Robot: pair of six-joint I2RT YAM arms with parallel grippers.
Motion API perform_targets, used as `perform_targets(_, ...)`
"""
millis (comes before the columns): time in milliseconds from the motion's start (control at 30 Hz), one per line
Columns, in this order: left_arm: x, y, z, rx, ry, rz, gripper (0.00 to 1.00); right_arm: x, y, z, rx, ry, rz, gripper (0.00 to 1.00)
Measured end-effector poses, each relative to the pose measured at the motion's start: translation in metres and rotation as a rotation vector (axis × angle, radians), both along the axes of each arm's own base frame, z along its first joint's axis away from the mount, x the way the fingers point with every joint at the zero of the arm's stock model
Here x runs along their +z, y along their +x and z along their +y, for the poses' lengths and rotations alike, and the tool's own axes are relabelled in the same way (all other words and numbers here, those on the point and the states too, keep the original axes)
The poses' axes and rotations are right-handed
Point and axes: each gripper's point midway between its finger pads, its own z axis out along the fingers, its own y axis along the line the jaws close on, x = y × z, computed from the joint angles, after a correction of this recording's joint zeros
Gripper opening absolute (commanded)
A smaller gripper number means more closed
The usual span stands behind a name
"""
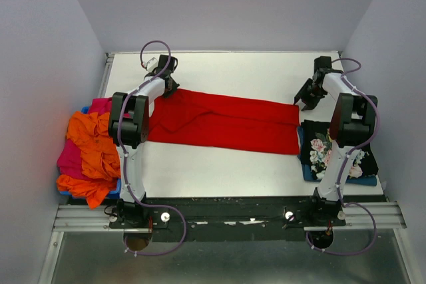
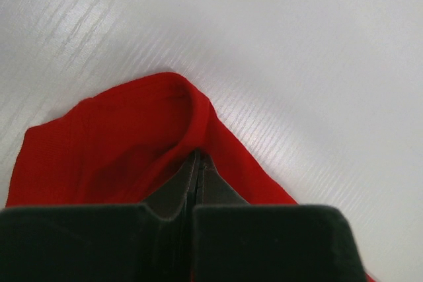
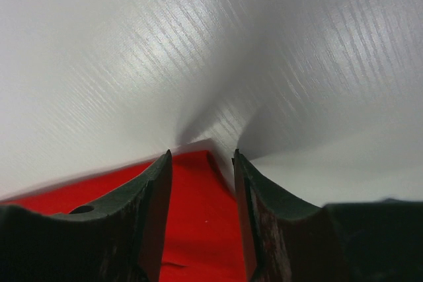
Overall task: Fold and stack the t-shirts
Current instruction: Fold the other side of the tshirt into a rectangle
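A bright red t-shirt (image 1: 226, 123) lies spread in a long band across the middle of the white table. My left gripper (image 1: 168, 86) is shut on its far left corner; the left wrist view shows the red cloth (image 2: 125, 150) bunched around my closed fingertips (image 2: 197, 163). My right gripper (image 1: 306, 98) is open at the shirt's far right corner, its jaws either side of the red corner (image 3: 198, 196) and low over the table. A black floral t-shirt (image 1: 319, 147) lies folded at the right on a blue one (image 1: 307, 172).
A heap of orange (image 1: 93, 151) and magenta-pink (image 1: 70, 154) shirts lies at the table's left edge, over something blue. White walls enclose the table on three sides. The metal rail (image 1: 226, 216) with the arm bases runs along the near edge.
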Motion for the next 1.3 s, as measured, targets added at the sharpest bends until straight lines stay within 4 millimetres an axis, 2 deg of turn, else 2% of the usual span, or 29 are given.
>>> perform_targets(133, 0.0, 0.001, 0.002, -0.001, 0.001, -0.002, 0.0, 0.001, 0.002, 0.001, 0.005, 0.004, -0.008, 0.47)
perform_targets(167, 0.001, 0.001, 0.002, -0.003, 0.002, -0.004, 0.0, 0.001, 0.002, 0.001, 0.005, 0.004, -0.007, 0.37)
perform_targets(200, 0.001, 0.002, 0.003, -0.003, 0.002, -0.005, 0.0, 0.001, 0.002, 0.001, 0.005, 0.004, -0.007, 0.33)
perform_targets(367, 0.001, 0.002, 0.003, -0.006, 0.001, -0.005, 0.0, 0.002, 0.003, 0.004, 0.019, 0.004, -0.004, 0.27)
perform_targets(467, 0.001, 0.003, 0.004, -0.008, 0.0, -0.008, 0.0, 0.002, 0.003, 0.005, 0.022, 0.007, -0.001, 0.01)
perform_targets(667, 0.002, 0.004, 0.005, -0.014, -0.011, -0.011, 0.0, 0.002, 0.011, 0.005, 0.015, 0.009, 0.006, 0.01)
perform_targets(1133, -0.001, 0.013, 0.003, -0.028, -0.038, -0.032, 0.0, 0.006, 0.078, -0.006, -0.006, -0.024, -0.045, 0.01)
perform_targets(1167, -0.001, 0.013, 0.003, -0.029, -0.039, -0.034, 0.0, 0.006, 0.08, -0.007, -0.008, -0.027, -0.05, 0.07)
perform_targets(1200, -0.001, 0.014, 0.002, -0.031, -0.04, -0.036, 0.0, 0.007, 0.082, -0.008, -0.01, -0.028, -0.053, 0.19)
perform_targets(1233, -0.001, 0.014, 0.002, -0.031, -0.04, -0.037, 0.02, 0.008, 0.085, -0.009, -0.012, -0.028, -0.059, 0.27)
perform_targets(1300, -0.001, 0.014, 0.003, -0.037, -0.035, -0.037, 0.07, 0.011, 0.09, -0.013, -0.021, -0.03, -0.074, 0.31)
